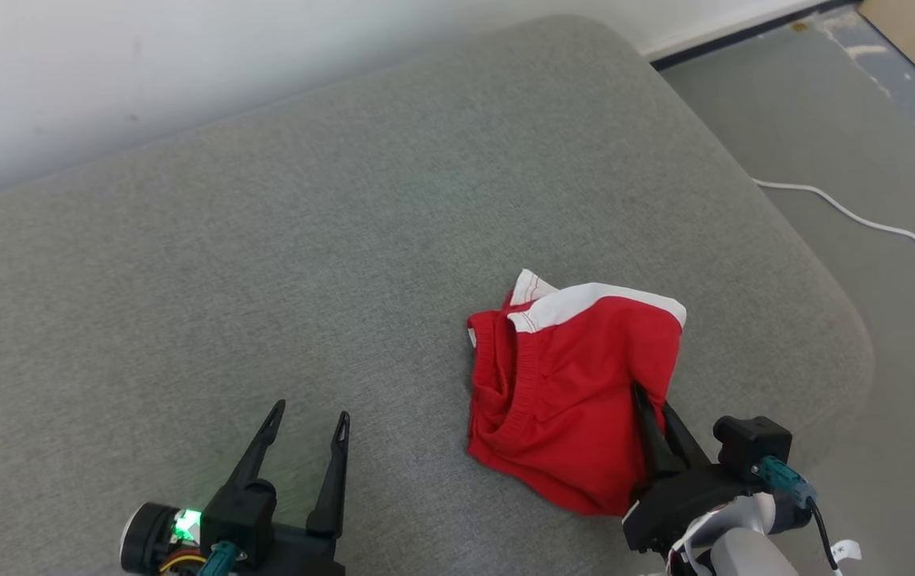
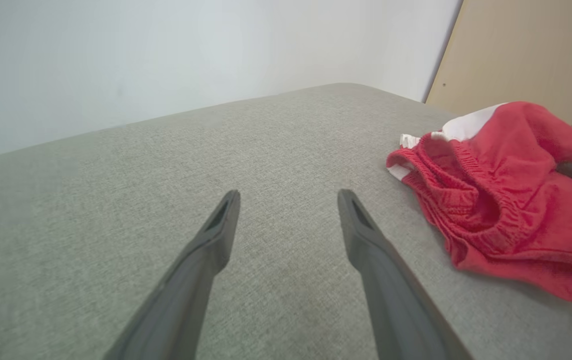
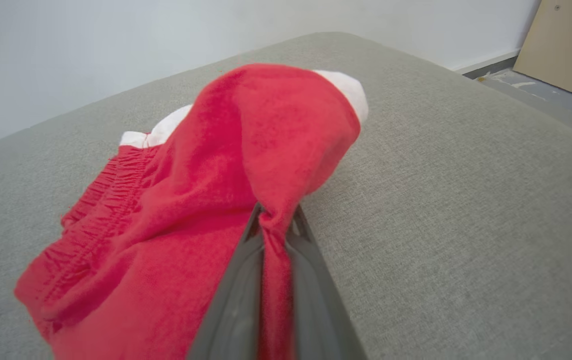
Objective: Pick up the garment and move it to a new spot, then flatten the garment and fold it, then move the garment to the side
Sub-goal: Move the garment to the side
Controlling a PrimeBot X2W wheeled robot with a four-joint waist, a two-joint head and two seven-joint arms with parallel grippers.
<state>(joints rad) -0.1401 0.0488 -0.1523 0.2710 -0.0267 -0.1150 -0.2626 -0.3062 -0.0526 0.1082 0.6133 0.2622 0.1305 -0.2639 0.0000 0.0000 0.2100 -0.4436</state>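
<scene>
Pinching the red garment [image 1: 569, 384], right hand [image 1: 653, 398] perhaps touches grey cushion [image 1: 265, 280]; left hand [image 1: 309, 412] spread.

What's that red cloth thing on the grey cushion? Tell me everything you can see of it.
The red garment is soft, knit-looking cloth with a gathered elastic band and white edging; no lettering shows. It lies crumpled on the grey cushion, toward its right side. The right pincer is shut on a fold at its near right edge.
</scene>
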